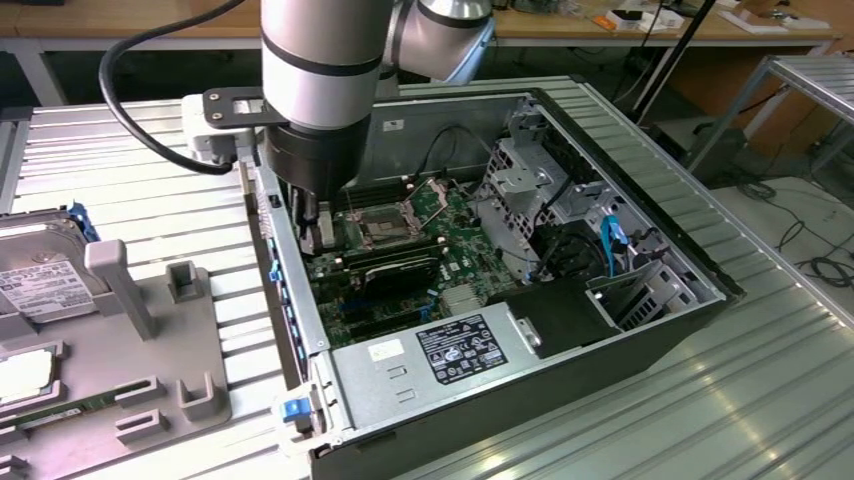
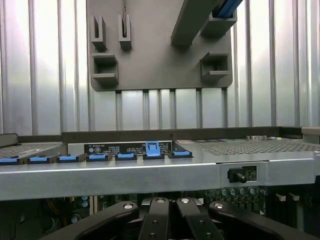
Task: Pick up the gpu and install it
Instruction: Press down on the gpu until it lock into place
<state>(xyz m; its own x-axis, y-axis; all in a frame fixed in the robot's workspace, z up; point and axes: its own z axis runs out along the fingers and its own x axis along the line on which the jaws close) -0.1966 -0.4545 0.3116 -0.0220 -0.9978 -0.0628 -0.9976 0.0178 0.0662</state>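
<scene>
The tool (image 1: 315, 235) is shut, fingers together, low inside the open computer case (image 1: 641, 330) at the wall on the exterior view's left. The gpu (image 1: 387, 270) lies just beside it on the motherboard (image 1: 447, 215), its long axis running away toward the exterior view's right; whether they touch I cannot tell.

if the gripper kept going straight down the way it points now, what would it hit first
Most likely the gpu, the dark card lying on the motherboard inside the open computer case. The gripper, fingers shut, hangs just above the card's end near the case wall; depth is unclear, so contact can't be confirmed.
</scene>
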